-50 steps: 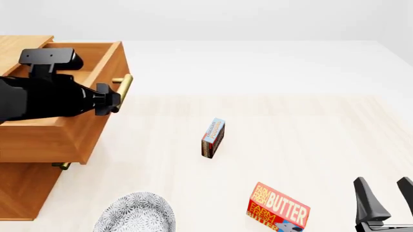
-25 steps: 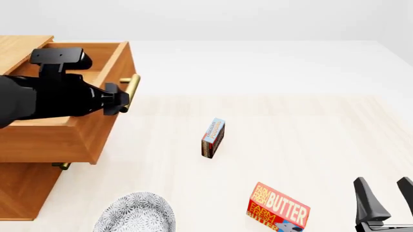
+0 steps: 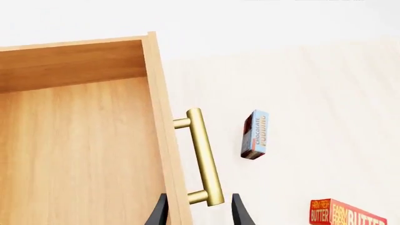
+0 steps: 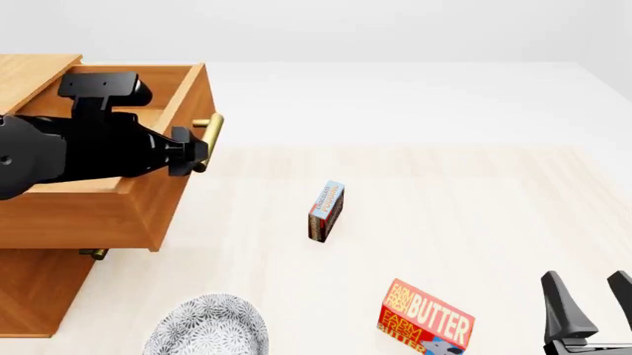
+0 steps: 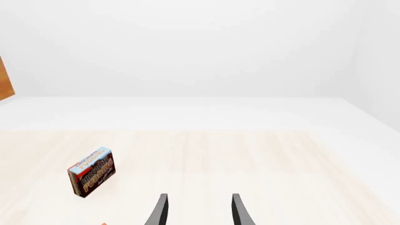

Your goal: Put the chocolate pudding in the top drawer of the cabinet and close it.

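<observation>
The chocolate pudding (image 4: 326, 211) stands on its edge at the table's middle, also seen in the left wrist view (image 3: 255, 134) and the right wrist view (image 5: 92, 178). The cabinet (image 4: 35, 288) is at the left, its top drawer (image 4: 89, 214) pulled well out and showing a bare wood floor (image 3: 81, 154). My left gripper (image 4: 192, 155) is at the brass handle (image 4: 209, 137). It is open, its fingers (image 3: 240, 213) straddling the handle's (image 3: 203, 154) end and the drawer front. My right gripper (image 4: 593, 310) hangs open at the near right, holding nothing (image 5: 200, 211).
A red-and-orange butter box (image 4: 427, 318) lies near the front edge, left of my right gripper. A grey patterned bowl (image 4: 207, 325) sits in front of the cabinet. The lower drawer's handle (image 4: 94, 253) peeks out under the open drawer.
My left gripper has moved right with the handle, and the top drawer has slid further out of the cabinet. The right arm and the boxes have not moved.
</observation>
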`<state>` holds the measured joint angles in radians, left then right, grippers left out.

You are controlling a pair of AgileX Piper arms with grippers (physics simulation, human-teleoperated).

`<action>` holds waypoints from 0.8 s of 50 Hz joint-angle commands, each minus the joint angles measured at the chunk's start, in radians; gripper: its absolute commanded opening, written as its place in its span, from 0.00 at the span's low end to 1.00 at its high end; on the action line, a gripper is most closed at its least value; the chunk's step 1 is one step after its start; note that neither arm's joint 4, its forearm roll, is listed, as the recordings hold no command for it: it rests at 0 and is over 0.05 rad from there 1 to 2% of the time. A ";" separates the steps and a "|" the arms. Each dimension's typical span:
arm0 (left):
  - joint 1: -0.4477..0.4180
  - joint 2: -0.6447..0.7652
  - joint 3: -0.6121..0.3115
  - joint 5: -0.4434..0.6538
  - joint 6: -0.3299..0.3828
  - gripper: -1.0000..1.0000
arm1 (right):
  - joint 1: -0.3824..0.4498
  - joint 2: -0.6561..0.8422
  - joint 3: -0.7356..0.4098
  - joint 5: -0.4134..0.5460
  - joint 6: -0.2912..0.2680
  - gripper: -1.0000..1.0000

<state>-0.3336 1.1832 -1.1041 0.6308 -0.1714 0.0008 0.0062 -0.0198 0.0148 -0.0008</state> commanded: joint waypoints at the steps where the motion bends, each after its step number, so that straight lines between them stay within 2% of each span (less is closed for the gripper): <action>1: -0.050 0.094 0.049 -0.028 0.036 1.00 | 0.000 0.000 0.000 0.000 0.000 1.00; 12: -0.077 0.085 0.069 -0.045 0.026 1.00 | 0.000 0.000 0.000 0.000 0.000 1.00; 22: -0.094 0.045 0.045 -0.021 0.044 1.00 | 0.000 0.000 0.000 0.000 0.000 1.00; 31: -0.091 -0.001 -0.024 0.000 0.082 1.00 | 0.000 0.000 0.000 0.000 0.000 1.00; 40: -0.145 -0.066 -0.087 -0.051 0.093 1.00 | 0.000 0.000 0.000 0.000 0.000 1.00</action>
<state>-0.3582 1.1770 -1.1017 0.6321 -0.1781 0.0008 0.0062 -0.0198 0.0148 -0.0008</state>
